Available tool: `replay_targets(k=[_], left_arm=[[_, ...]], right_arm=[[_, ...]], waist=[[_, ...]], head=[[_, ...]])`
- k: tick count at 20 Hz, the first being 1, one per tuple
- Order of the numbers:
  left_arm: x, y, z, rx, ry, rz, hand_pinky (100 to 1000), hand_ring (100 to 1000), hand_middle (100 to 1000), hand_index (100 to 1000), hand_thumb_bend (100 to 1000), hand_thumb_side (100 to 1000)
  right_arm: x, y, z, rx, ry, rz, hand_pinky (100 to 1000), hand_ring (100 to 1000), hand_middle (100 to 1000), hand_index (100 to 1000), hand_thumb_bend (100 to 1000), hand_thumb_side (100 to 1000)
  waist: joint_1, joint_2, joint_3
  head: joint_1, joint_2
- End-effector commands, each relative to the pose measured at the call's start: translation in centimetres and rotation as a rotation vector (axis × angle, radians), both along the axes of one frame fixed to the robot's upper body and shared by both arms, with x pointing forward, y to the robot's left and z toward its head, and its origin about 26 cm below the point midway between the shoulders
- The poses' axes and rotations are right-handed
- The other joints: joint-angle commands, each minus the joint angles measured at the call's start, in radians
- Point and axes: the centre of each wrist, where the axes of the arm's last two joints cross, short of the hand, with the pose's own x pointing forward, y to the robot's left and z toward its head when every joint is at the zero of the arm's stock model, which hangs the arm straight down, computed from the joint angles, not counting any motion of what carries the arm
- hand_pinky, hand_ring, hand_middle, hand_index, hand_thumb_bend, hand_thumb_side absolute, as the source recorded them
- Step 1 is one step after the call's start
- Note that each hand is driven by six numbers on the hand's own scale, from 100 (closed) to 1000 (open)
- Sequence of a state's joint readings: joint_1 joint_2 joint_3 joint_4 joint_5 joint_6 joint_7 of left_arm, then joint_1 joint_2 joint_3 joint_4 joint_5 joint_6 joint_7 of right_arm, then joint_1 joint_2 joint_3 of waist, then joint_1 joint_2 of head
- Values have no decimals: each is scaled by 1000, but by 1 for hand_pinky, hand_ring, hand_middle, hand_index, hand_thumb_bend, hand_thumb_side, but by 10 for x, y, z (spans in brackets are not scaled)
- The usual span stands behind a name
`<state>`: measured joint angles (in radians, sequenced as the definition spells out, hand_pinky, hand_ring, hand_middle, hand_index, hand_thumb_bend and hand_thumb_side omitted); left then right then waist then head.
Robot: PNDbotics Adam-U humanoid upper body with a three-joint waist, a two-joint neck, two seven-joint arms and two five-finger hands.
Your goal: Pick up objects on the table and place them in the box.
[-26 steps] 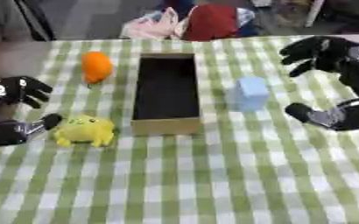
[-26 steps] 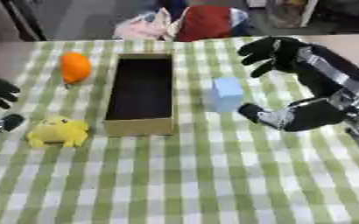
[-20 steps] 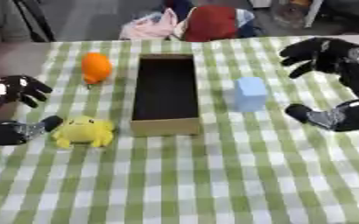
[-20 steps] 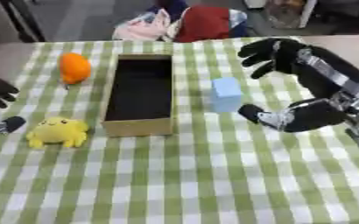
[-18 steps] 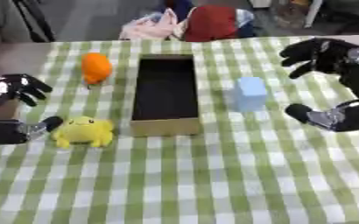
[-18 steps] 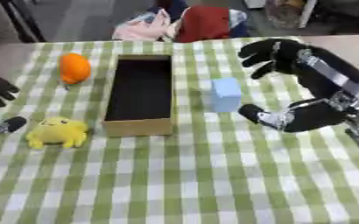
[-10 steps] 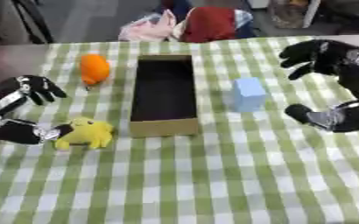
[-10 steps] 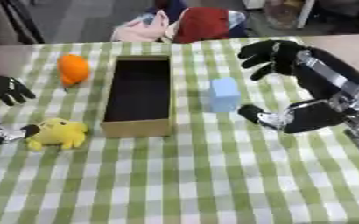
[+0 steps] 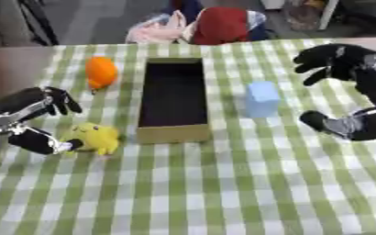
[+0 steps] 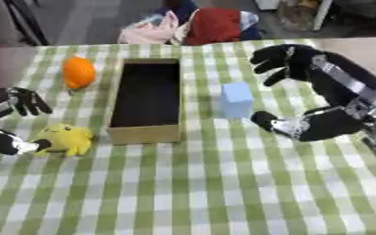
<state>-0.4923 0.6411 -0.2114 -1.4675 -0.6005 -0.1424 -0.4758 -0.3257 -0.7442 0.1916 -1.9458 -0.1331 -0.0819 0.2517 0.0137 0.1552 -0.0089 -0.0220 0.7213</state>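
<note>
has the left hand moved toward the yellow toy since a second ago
Yes. The left hand has come in from the view's left edge toward the box, and its thumb is now above the yellow toy.

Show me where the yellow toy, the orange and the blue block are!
Yellow toy [image 9: 97, 137], left eye view, middle of its body.
Orange [image 9: 101, 72], left eye view, middle of the fruit.
Blue block [image 10: 238, 99], right eye view, its front face.

Left hand [image 9: 39, 120] low at left edge, fingers spread apart. Right hand [image 10: 300, 87] raised at right, fingers spread, holding nothing.
</note>
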Motion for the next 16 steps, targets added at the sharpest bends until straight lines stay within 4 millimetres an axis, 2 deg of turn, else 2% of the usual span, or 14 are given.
replay_targets(k=[1,16], left_arm=[[5,3,7,36,-20,3,651,661,646,746,470,281],[21,-1,-15,99,-22,31,614,582,575,700,405,229]], right_arm=[[0,-1,7,-8,-21,1,709,815,806,886,425,194],[0,0,6,-4,-17,6,709,815,808,888,411,211]], waist=[[-2,-14,-3],[-8,-14,-9]], head=[[3,4],[4,4]])
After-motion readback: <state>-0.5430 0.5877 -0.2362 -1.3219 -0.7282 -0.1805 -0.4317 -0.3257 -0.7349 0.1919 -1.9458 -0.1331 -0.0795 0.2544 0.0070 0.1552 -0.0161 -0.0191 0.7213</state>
